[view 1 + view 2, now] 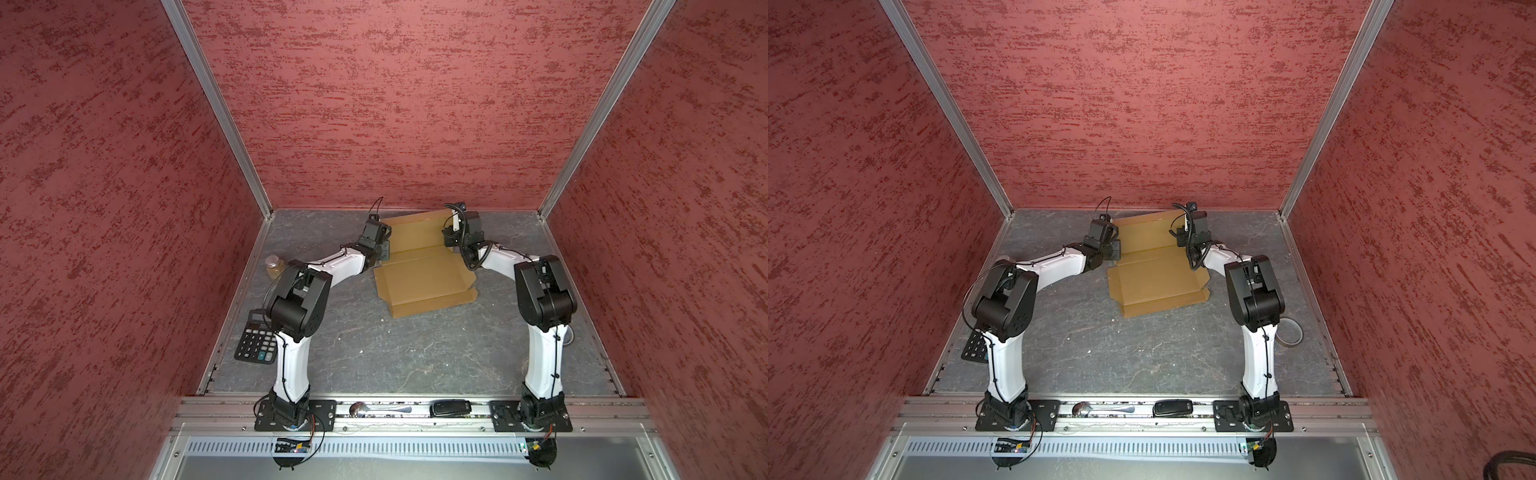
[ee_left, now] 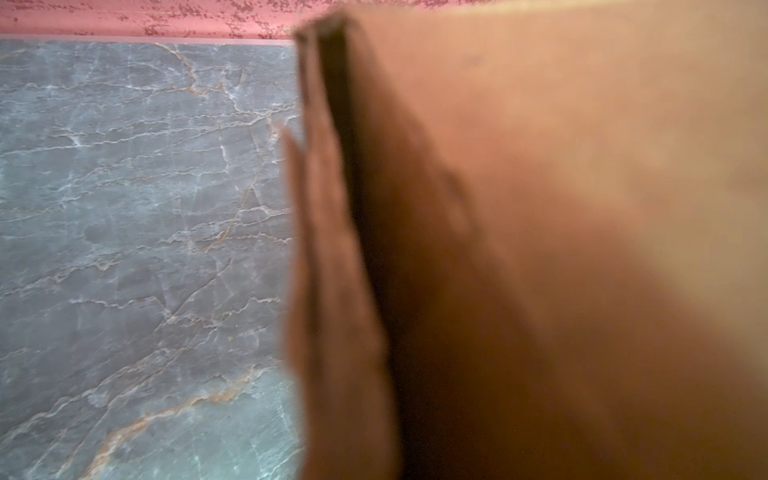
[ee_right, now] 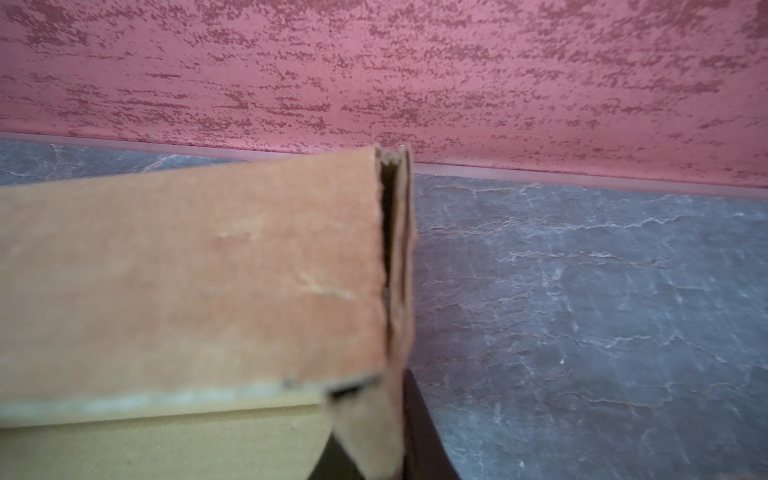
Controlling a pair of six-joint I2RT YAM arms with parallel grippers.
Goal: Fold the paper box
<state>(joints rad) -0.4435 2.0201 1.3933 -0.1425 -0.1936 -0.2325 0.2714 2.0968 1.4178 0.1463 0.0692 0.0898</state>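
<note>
left claw (image 1: 384,250) grips the paper box (image 1: 424,279); right claw is part open around its wall.

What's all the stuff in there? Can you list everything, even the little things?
paper box: one, tan-brown, far middle of the table, partly folded with its far walls raised
jar: one, clear with a pinkish lid, table's left edge
calculator: one, black, table's left edge, nearer the front
spoon: one, silver, on the front rail
small black gadget: one, black, on the rail beside the spoon; cannot tell what it is
ring: one, grey, table's right edge
table: one, grey marbled
walls: three, mottled red, around the table
left gripper: one, black, shut, seemingly pinching the box's left wall
right gripper: one, black, fingers either side of the box's right wall
</note>
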